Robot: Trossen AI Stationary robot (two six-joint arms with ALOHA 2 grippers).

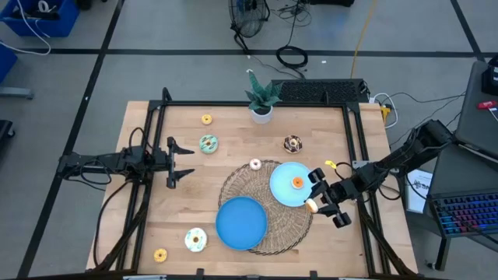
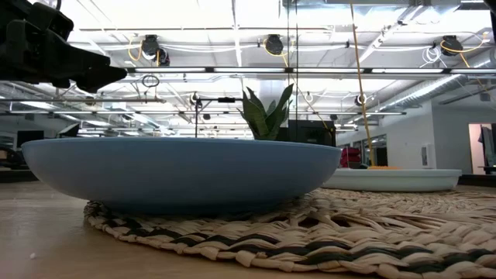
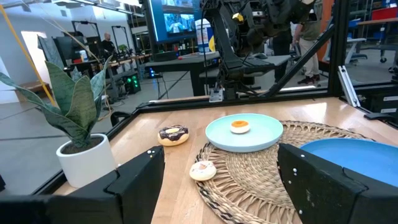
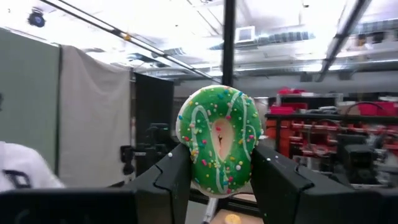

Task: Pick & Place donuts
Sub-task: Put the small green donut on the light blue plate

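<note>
My right gripper (image 1: 314, 204) hangs over the right rim of the woven mat (image 1: 264, 233), beside the light blue plate (image 1: 280, 190), shut on a green-iced donut (image 4: 219, 140) with sprinkles. An orange donut (image 1: 296, 183) lies on that plate. Flat on the table lie a chocolate donut (image 1: 292, 143), a teal one (image 1: 208, 144), a yellow one (image 1: 206, 119), a cream one (image 1: 195, 239) and another yellow one (image 1: 160, 254). A pink-cream donut (image 1: 255, 164) lies on the mat's far edge. My left gripper (image 1: 175, 163) waits open at the table's left side. My right gripper pinches the green donut between its two fingers (image 4: 171, 180), which press on opposite sides of the ring's lower half (image 4: 196, 177). The fingers come from the table's right side, slanting upward. The donut stands on edge above them, iced face to the wrist camera, lifted clear of the table.
A darker blue plate (image 1: 241, 222) sits on the mat's near part. A potted plant (image 1: 261, 97) stands at the far edge. A black frame (image 1: 352, 140) borders the table. Bare wood shows on the left half between the loose donuts.
</note>
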